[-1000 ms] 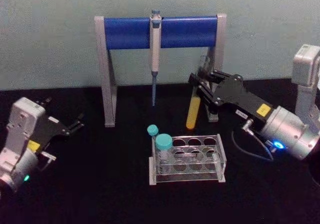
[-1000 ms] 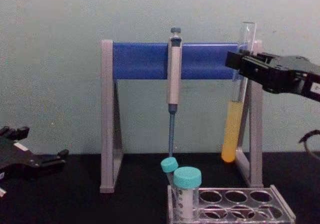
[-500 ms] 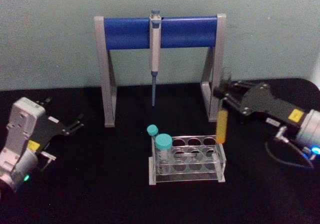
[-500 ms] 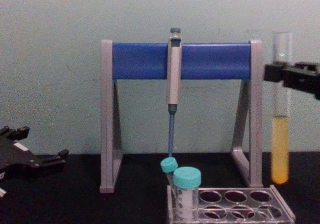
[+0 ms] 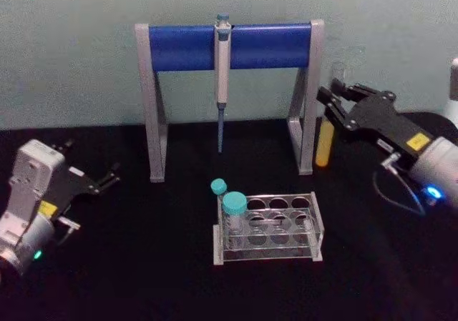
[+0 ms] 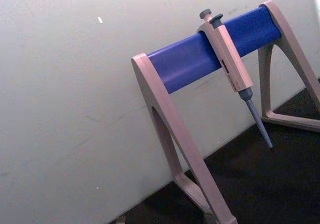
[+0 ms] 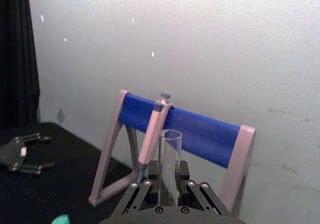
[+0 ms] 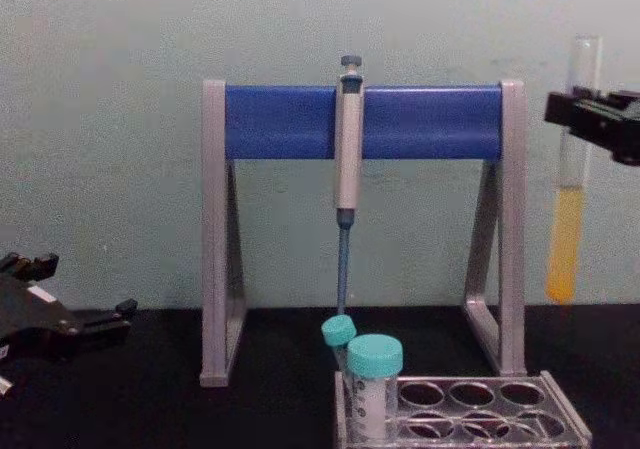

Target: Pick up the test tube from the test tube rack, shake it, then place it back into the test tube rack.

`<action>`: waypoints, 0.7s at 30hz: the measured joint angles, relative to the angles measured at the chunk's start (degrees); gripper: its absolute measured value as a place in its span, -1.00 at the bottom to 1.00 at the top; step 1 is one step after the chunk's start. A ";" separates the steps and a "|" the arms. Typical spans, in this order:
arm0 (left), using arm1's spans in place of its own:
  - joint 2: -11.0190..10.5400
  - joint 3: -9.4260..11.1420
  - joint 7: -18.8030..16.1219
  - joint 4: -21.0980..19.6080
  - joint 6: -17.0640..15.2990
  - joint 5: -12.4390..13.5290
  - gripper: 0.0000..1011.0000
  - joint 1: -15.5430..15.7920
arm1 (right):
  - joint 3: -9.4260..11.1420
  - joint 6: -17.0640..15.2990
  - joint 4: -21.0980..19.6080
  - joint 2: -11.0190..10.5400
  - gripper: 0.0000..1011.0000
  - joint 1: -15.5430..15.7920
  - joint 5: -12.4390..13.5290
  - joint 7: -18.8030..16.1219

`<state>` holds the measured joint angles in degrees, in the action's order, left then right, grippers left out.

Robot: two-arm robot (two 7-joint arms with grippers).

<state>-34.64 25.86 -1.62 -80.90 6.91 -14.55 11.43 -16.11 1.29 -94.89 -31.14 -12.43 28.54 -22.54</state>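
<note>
Your right gripper (image 5: 334, 98) is clenched on test tube (image 5: 325, 144), gripping its clear upper part. Tube hangs upright off table, yellow-orange liquid in lower part, just right of pipette stand (image 5: 179, 47) leg. In chest view it sits near the right edge, raised. Test tube rack (image 5: 315, 228) stands on black table, well apart, front and left of tube. Two teal-capped tubes (image 5: 234, 205) at rack's left end. Your left gripper (image 5: 93, 165) rests far left, claw spread, holding nothing.
</note>
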 joint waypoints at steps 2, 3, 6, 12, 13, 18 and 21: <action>0.00 0.00 0.00 0.00 0.00 0.00 0.98 0.00 | -0.37 0.85 1.36 1.67 -0.54 -0.93 -0.51 0.19; 0.00 0.00 0.00 0.00 0.00 0.00 0.98 0.00 | -0.51 1.10 1.84 2.19 -0.54 -1.22 -0.61 0.14; 0.00 0.00 0.00 0.00 0.00 0.00 0.98 0.00 | -1.23 1.94 3.68 4.37 -0.54 -2.66 -0.69 -1.17; 0.00 0.00 0.00 0.00 0.00 0.00 0.98 0.00 | -2.26 2.22 4.84 5.56 -0.54 -3.64 1.32 -5.07; 0.00 0.00 0.00 0.00 0.00 0.00 0.98 0.00 | -2.59 2.10 4.95 5.51 -0.54 -3.77 2.18 -6.42; 0.00 0.00 0.00 0.00 0.00 0.00 0.98 0.00 | -3.46 1.29 4.53 4.26 -0.54 -3.81 4.96 -10.29; 0.00 0.00 0.00 0.00 0.00 0.00 0.98 0.00 | -3.85 0.29 3.51 2.60 -0.54 -3.49 6.81 -12.77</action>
<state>-34.65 25.86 -1.62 -80.90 6.91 -14.55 11.43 -19.96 1.59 -91.38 -28.55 -15.91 35.35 -35.31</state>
